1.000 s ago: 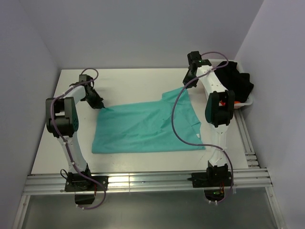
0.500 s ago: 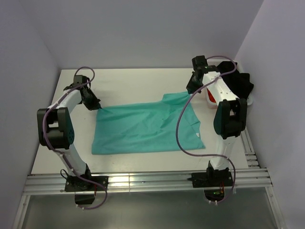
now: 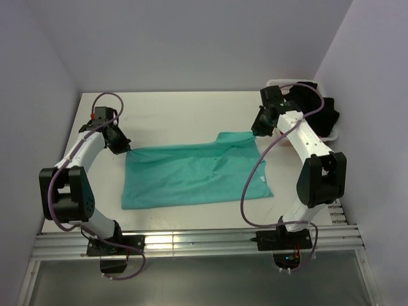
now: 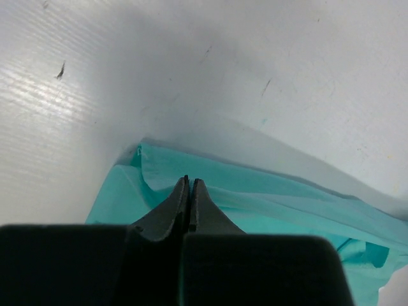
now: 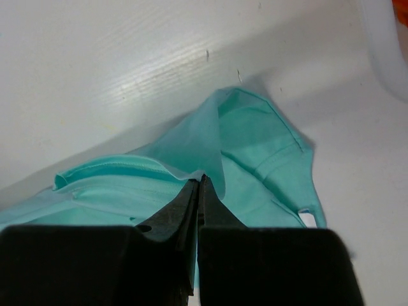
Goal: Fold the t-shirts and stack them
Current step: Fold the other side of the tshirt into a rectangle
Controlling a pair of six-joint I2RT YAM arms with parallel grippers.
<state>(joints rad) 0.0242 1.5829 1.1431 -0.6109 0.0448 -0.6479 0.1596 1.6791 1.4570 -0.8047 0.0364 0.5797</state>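
A teal-green t-shirt lies across the middle of the table with its far edge lifted. My left gripper is shut on its far left corner. In the left wrist view the fingertips are pressed together with teal cloth bunched around them. My right gripper is shut on the far right corner, and a thin fold of the shirt is pinched at the tips. The white neck label shows beside them. A black t-shirt hangs over the basket at the back right.
The white plastic basket stands at the table's back right corner, behind the right arm; its rim shows in the right wrist view. Walls close in the table on three sides. An aluminium rail runs along the near edge.
Both grippers stayed shut on the shirt's far corners. The left one moved left and slightly nearer, the right one moved right and nearer, drawing the far edge taut between them.
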